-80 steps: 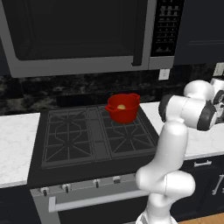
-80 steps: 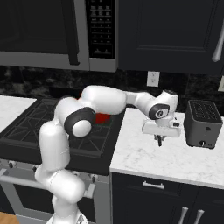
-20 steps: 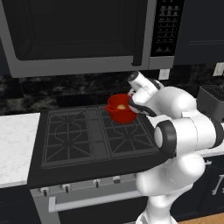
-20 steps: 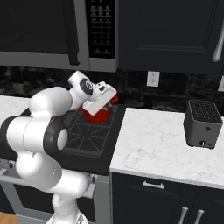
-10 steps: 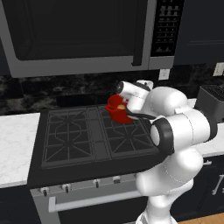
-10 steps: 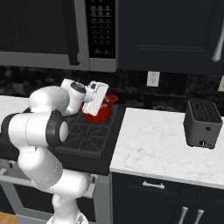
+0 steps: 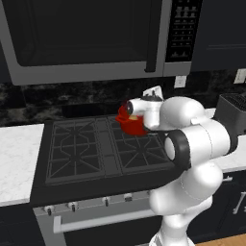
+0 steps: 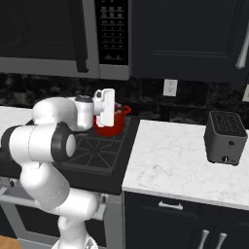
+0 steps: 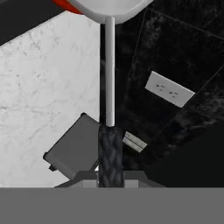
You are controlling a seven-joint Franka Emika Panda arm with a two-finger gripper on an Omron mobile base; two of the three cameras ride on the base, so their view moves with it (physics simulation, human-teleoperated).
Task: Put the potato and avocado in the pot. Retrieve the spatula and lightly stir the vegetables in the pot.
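In your left base view, the black gas stove [image 7: 103, 153] sat between two runs of white marbled counter [image 7: 17, 158], under a dark microwave [image 7: 86, 38] and against a black speckled backsplash [image 7: 57, 101]. The red pot [image 7: 130, 123] stood on the rear right burner, with a pale yellow bit of potato [image 7: 131, 117] showing inside it, and the white arm curled over so that the hand sat right at the pot's rim, hiding most of it. A dark toaster [image 7: 233, 113] stood at the far right on the counter. In your right base view, the pot [image 8: 113, 122] was again at the back of the stove [image 8: 95, 155], close to the counter edge, with the hand's white block in front of it; the toaster [image 8: 224, 137] stood well apart on the marble counter [image 8: 180, 160], below dark wall cabinets [image 8: 194, 39] and a white outlet [image 8: 169, 88]. In your hand view, the gripper [image 9: 109, 175] had its fingers pinching the dark textured handle of the spatula [image 9: 109, 78], whose pale shaft ran up to a wide white blade at the top edge, with a sliver of red pot [image 9: 65, 5] beside it. Behind it you could see marble, the toaster [image 9: 72, 151], the outlet [image 9: 169, 89] and the black backsplash.
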